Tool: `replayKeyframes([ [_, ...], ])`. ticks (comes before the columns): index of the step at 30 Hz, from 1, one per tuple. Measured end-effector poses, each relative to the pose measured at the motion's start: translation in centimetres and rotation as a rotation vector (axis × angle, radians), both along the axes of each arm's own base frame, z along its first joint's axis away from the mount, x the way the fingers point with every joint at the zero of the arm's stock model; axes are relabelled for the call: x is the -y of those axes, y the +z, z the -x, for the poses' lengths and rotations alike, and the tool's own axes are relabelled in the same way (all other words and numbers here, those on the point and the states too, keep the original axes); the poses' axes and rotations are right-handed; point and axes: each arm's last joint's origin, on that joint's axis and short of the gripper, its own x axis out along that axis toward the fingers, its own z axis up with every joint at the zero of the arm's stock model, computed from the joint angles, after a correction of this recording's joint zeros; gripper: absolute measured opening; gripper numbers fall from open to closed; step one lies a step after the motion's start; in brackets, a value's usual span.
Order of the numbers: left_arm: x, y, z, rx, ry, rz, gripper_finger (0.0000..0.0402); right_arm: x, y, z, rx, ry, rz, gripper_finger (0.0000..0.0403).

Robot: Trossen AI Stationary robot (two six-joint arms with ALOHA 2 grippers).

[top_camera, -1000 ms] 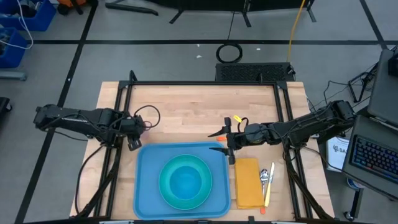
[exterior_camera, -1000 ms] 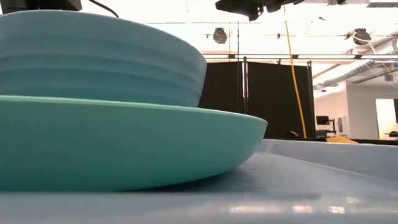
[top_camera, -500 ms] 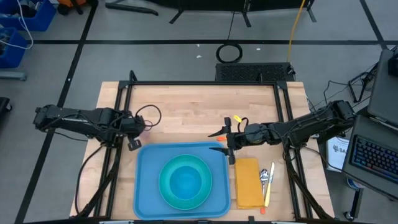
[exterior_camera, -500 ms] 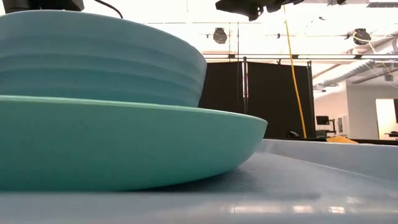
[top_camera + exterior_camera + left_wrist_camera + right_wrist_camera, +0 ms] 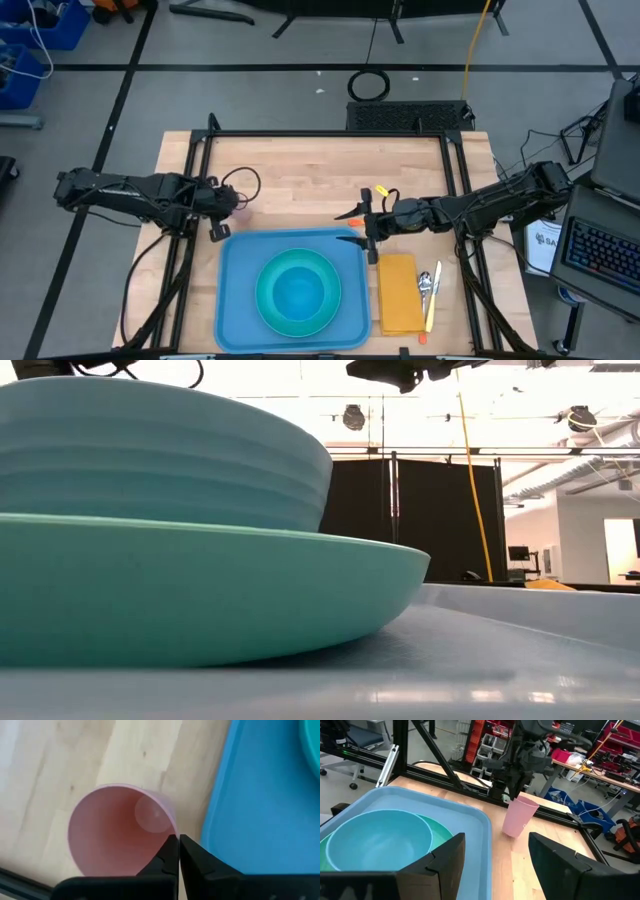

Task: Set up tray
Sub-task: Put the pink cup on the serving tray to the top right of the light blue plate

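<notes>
I see the tray (image 5: 292, 290), a wide blue rectangle with a raised rim, lying flat on the near middle of the wooden surface (image 5: 300, 180). On it sits a round teal plate (image 5: 297, 291) with a lighter blue bowl (image 5: 298, 293) nested on top (from the low camera these two fill most of the picture). Just off the tray's right edge lies a yellow-orange napkin (image 5: 398, 292), and beside that a spoon (image 5: 425, 284) and a yellow-handled utensil (image 5: 434, 298).

At the tray's far left corner, on the bare wood, stands a pink cup (image 5: 519, 815), upright and just beside the tray rim without touching it. My left hand (image 5: 178, 851) is over that cup, its two fingers pinched together on the cup's rim, so it has hold of the cup's wall.

My right hand (image 5: 367, 236) hangs at the tray's far right corner, fingers spread wide apart with nothing between them.
</notes>
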Motion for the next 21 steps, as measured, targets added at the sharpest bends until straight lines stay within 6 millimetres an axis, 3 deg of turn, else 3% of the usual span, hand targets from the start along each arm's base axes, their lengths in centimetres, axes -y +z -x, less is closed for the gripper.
replayKeyframes([
  [10,0.5,3.6,-1.3,0.136,-0.054,-0.037,0.0001,0.2,0.0,0.0,0.0,-0.009,-0.005,0.021],
  [21,1.6,5.5,-6.7,0.1,-0.194,-0.055,0.0001,0.2,0.1,-0.1,0.007,-0.008,-0.004,0.021],
])
